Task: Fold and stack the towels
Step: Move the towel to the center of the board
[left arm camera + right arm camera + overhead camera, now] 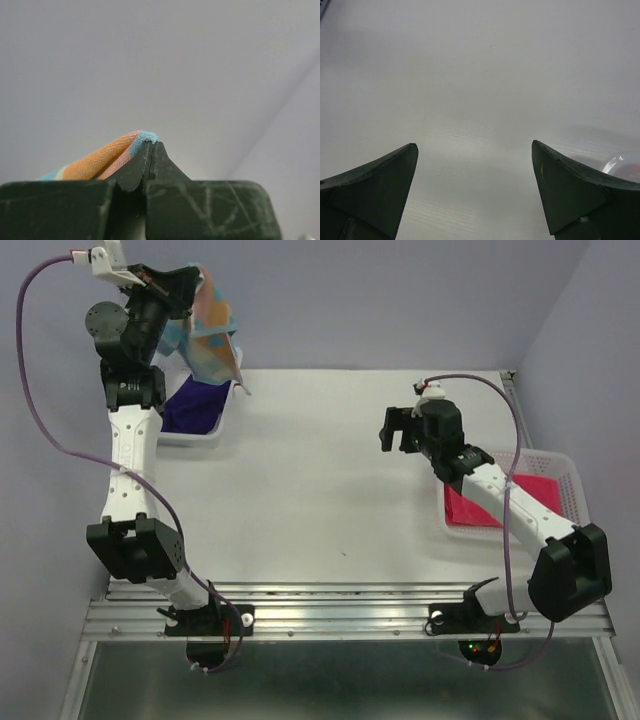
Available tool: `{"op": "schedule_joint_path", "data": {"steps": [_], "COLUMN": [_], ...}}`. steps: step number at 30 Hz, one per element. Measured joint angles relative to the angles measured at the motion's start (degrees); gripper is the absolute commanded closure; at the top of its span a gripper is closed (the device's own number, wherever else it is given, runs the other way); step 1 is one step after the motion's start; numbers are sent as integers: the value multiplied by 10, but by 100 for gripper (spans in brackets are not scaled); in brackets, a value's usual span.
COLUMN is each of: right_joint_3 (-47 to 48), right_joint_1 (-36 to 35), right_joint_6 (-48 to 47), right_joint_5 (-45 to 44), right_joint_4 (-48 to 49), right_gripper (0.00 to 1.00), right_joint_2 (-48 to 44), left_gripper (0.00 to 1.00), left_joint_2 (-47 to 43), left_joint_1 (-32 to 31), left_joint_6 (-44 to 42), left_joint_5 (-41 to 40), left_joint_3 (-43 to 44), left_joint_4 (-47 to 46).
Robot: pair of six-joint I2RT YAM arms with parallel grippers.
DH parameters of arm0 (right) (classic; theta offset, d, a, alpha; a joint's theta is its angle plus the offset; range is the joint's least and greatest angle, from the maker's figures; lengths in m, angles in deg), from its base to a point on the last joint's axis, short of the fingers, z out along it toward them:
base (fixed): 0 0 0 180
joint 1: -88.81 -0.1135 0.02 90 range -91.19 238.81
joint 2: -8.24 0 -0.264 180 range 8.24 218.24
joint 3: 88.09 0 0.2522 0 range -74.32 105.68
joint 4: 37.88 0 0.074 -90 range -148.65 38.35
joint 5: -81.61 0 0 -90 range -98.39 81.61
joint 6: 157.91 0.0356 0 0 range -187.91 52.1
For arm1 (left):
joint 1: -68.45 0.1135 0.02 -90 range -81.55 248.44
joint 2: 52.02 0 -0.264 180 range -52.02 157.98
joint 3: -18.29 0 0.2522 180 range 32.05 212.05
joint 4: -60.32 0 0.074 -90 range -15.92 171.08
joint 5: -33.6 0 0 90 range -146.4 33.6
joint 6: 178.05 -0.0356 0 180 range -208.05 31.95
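Note:
My left gripper (196,282) is raised high at the back left and is shut on the corner of the orange towel (213,335), which hangs down from it over the left basket. In the left wrist view the jaws are pressed together on the towel's blue-edged orange corner (142,137). A dark purple towel (193,405) lies in the left basket (190,438). The pink-red towel (505,502) lies in the right basket (560,465), partly under my right arm. My right gripper (397,430) is open and empty above the table, its fingers (565,185) wide apart.
The white table (320,490) lies between the two white mesh baskets. The blue-grey back wall stands close behind the left basket. The metal rail with both arm bases (350,610) runs along the near edge.

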Motion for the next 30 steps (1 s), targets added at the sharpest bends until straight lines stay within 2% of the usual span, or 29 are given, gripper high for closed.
{"op": "schedule_joint_path", "data": {"steps": [5,12,14,16,17,18,19,20,23,25,30], "right_joint_3": [-31,-63,-70,-78,-81,-82,-84,-85,-85,-84,-84], "right_joint_1": [0,0,0,0,0,0,0,0,0,0,-20], "right_joint_6": [15,33,38,43,44,45,47,47,48,47,39], "right_joint_5": [5,-18,-27,-37,-40,-43,-46,-48,-49,-46,-37], "right_joint_4": [5,-3,-4,-8,-9,-10,-11,-14,-30,-42,-66], "right_gripper": [0,0,0,0,0,0,0,0,0,0,0], "right_joint_2": [-48,-130,-152,-174,-181,-184,-187,-187,-178,-163,-107], "left_gripper": [100,100,100,100,100,92,10,1,1,1,1], "left_joint_2": [-35,-14,-15,-38,-59,-82,-99,-117,-146,-136,-127], "left_joint_1": [-76,-154,-173,-183,-184,-183,-181,-180,-175,-171,-165], "left_joint_6": [17,70,87,97,98,99,96,92,75,62,35], "left_joint_5": [55,124,141,147,137,123,107,81,-26,-77,-153], "left_joint_3": [36,78,46,-27,-90,-154,-200,-249,-348,-355,-355], "left_joint_4": [-21,-37,-52,-64,-73,-70,-63,-56,14,69,138]}}
